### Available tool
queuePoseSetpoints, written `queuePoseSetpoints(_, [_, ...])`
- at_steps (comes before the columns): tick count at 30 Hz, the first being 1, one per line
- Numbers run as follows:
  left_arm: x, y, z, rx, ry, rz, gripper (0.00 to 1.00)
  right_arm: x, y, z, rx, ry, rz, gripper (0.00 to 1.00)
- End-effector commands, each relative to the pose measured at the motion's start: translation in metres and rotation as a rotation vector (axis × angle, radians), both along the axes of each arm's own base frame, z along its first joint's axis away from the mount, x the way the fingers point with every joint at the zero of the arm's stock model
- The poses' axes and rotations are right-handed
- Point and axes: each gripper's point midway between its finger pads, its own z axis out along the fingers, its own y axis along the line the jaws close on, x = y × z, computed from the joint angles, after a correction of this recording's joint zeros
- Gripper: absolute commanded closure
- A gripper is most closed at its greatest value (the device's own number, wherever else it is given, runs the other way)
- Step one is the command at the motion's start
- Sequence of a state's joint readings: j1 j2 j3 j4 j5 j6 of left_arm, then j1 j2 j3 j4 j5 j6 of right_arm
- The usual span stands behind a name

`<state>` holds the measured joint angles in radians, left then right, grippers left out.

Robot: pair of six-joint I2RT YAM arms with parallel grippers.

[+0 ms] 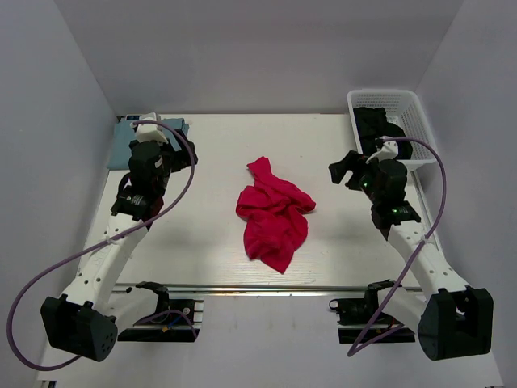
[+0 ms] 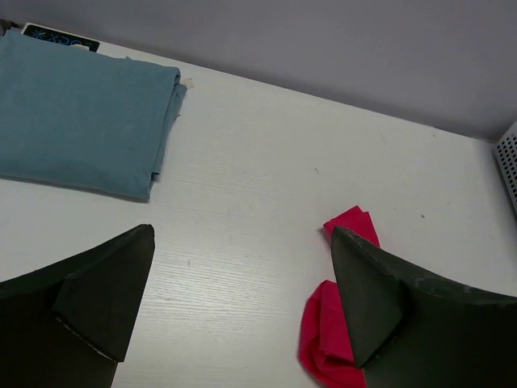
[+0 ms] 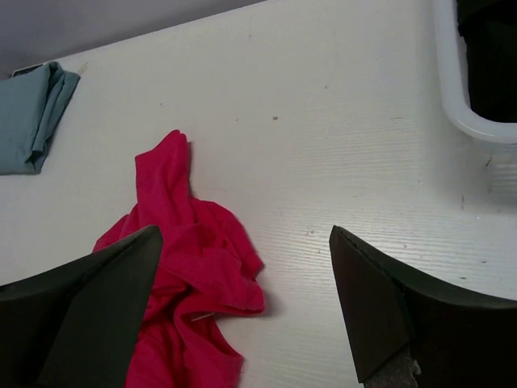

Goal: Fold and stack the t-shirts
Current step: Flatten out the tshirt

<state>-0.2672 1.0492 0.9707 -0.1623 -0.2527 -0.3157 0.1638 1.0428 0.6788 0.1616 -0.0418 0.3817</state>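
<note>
Left pincer (image 2: 242, 229) of mine stands wide open with nothing in it, hanging over the far left part of the table (image 1: 210, 153). Two t-shirts lie on that table. Just ahead of this pincer and to its left is the pale blue-grey t-shirt (image 2: 81, 113), one, folded flat in the far left corner. One dark card (image 2: 60, 38) peeks out from under its far edge; it bears pale marks too small for me to read, and I find no other writing or brand. At the middle of the table lies the crimson red t-shirt (image 1: 273, 214), one, crumpled in a heap with a twisted end pointing away from me. It touches neither pincer, and my own fingers (image 3: 81, 307) cut off parts of it in both wrist views. My right pincer (image 3: 245, 230) is spread just as wide, empty, raised to the right of the red heap. At the far right corner sits one white lattice basket (image 1: 386, 94), mostly cut off in my right wrist view, with one dark cloth (image 1: 371, 123) inside; whether that is a shirt I cannot tell.
</note>
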Motion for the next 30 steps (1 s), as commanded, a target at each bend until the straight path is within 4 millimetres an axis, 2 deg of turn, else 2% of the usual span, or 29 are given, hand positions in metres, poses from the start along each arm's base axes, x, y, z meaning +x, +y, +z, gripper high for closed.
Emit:
queuePoseSetpoints(1, [-0.004,-0.008,0.003,-0.021,-0.003,-0.047,0.0,-0.001,0.016,0.023,-0.001,-0.056,0.109,0.1])
queuePoseSetpoints(3, [-0.004,-0.015,-0.003,-0.024,0.017,-0.084,0.0,-0.003,0.025,0.023,0.003,-0.072,0.167,0.1])
queuePoseSetpoints(5, [-0.003,-0.022,0.003,-0.01,-0.009,-0.138,0.0,-0.001,0.027,0.025,-0.02,-0.102,0.191,0.1])
queuePoseSetpoints(6, [-0.005,-0.031,0.001,0.002,-0.01,-0.195,0.0,-0.002,0.03,0.018,-0.021,-0.092,0.206,0.1])
queuePoseSetpoints(7, [-0.006,-0.038,0.003,0.007,-0.019,-0.226,0.0,-0.002,0.03,0.018,-0.041,-0.1,0.219,0.1])
queuePoseSetpoints(9, [-0.008,-0.056,-0.006,0.006,-0.001,-0.32,0.0,-0.001,0.032,0.017,-0.056,-0.089,0.236,0.1])
queuePoseSetpoints(12, [-0.007,-0.092,-0.036,-0.02,0.09,-0.515,0.0,0.002,0.044,0.011,-0.068,-0.041,0.315,0.1])
queuePoseSetpoints(13, [-0.009,-0.105,-0.05,-0.032,0.132,-0.578,0.0,-0.001,0.051,0.002,-0.062,-0.003,0.362,0.1])
queuePoseSetpoints(14, [-0.009,-0.125,-0.074,-0.043,0.211,-0.675,0.0,0.004,0.057,0.005,-0.068,0.001,0.387,0.1])
queuePoseSetpoints(16, [-0.012,-0.141,-0.106,-0.038,0.316,-0.735,0.0,0.001,0.064,-0.004,-0.073,0.043,0.429,0.1])
queuePoseSetpoints(17, [-0.012,-0.149,-0.134,-0.023,0.401,-0.734,0.0,0.004,0.072,-0.008,-0.083,0.058,0.455,0.1])
queuePoseSetpoints(19, [-0.019,-0.157,-0.157,-0.012,0.482,-0.747,0.0,0.002,0.081,-0.022,-0.079,0.114,0.491,0.1])
queuePoseSetpoints(20, [-0.024,-0.165,-0.165,-0.006,0.503,-0.768,0.0,0.004,0.091,-0.021,-0.082,0.119,0.543,0.1])
queuePoseSetpoints(22, [-0.03,-0.174,-0.179,-0.004,0.544,-0.798,0.04,-0.002,0.101,-0.041,-0.084,0.207,0.592,0.12])
queuePoseSetpoints(24, [-0.04,-0.187,-0.179,0.0,0.546,-0.84,0.05,-0.005,0.115,-0.058,-0.1,0.245,0.636,0.15])
queuePoseSetpoints(26, [-0.048,-0.195,-0.188,-0.01,0.574,-0.868,0.05,-0.007,0.12,-0.063,-0.119,0.265,0.651,0.16])
queuePoseSetpoints(27, [-0.052,-0.202,-0.187,-0.01,0.565,-0.895,0.05,-0.01,0.126,-0.073,-0.14,0.286,0.67,0.18])
queuePoseSetpoints(30, [-0.062,-0.21,-0.208,-0.012,0.625,-0.916,0.07,-0.012,0.133,-0.089,-0.174,0.321,0.669,0.2])
